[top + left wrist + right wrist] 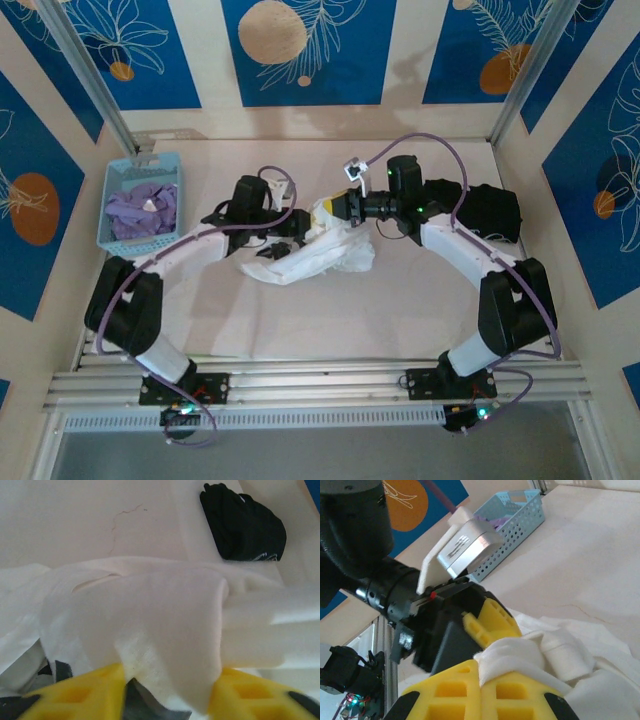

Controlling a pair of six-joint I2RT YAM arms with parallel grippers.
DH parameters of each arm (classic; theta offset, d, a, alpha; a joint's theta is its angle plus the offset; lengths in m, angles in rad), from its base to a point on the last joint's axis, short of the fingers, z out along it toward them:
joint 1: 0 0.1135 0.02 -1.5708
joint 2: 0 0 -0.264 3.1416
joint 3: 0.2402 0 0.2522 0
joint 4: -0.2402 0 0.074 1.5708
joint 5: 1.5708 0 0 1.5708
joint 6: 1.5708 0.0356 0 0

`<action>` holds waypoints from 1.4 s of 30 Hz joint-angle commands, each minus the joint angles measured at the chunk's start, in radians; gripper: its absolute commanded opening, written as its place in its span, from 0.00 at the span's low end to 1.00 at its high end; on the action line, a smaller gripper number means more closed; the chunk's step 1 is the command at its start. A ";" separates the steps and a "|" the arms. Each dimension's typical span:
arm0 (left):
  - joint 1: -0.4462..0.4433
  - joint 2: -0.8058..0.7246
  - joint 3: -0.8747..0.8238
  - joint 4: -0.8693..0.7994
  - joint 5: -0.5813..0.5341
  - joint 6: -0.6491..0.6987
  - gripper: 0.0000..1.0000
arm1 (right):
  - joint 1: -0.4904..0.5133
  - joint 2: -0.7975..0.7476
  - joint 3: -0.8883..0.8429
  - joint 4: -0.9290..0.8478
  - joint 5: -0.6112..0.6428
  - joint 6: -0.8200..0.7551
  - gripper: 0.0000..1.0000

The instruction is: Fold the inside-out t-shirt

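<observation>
Mid-table, the inside-out t-shirt [318, 256] lies crumpled between both arms. The left gripper [165, 695] is closing on a thick fold, and the right gripper [480, 692] is clamped on a bunched edge. Pulling apart could slip a grip or drag extra layers, twisting it.

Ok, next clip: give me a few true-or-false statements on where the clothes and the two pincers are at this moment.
1. The large white cotton t-shirt lies flat and fully spread. False: it is bunched in a heap mid-table.
2. The right pincer is shut on the shirt's white fabric. True.
3. The blue perforated plastic basket holds the black garment. False: it holds the lavender garment; the black one lies outside it on the cream table.
4. White fabric runs into the left pincer, between its yellow tips. True.
</observation>
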 commanded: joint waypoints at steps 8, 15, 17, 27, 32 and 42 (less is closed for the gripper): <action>0.162 -0.069 -0.017 0.116 0.062 -0.092 0.00 | -0.095 -0.148 0.107 -0.022 0.018 0.029 0.00; 0.330 -0.295 -0.163 0.247 0.094 -0.235 0.00 | -0.127 -0.227 0.166 -0.010 0.068 0.121 0.00; 0.332 -0.328 -0.217 0.209 0.036 -0.206 0.00 | -0.126 -0.223 0.120 -0.023 0.082 0.118 0.00; 0.295 -0.327 -0.496 0.100 -0.147 -0.060 0.06 | -0.115 -0.148 -0.102 -0.007 0.070 0.107 0.00; 0.256 -0.375 -0.520 -0.006 -0.208 0.017 0.28 | -0.089 -0.161 -0.190 -0.035 0.072 0.075 0.00; 0.005 -0.415 -0.379 -0.143 -0.373 0.215 0.62 | -0.052 -0.268 -0.350 -0.088 0.122 0.073 0.00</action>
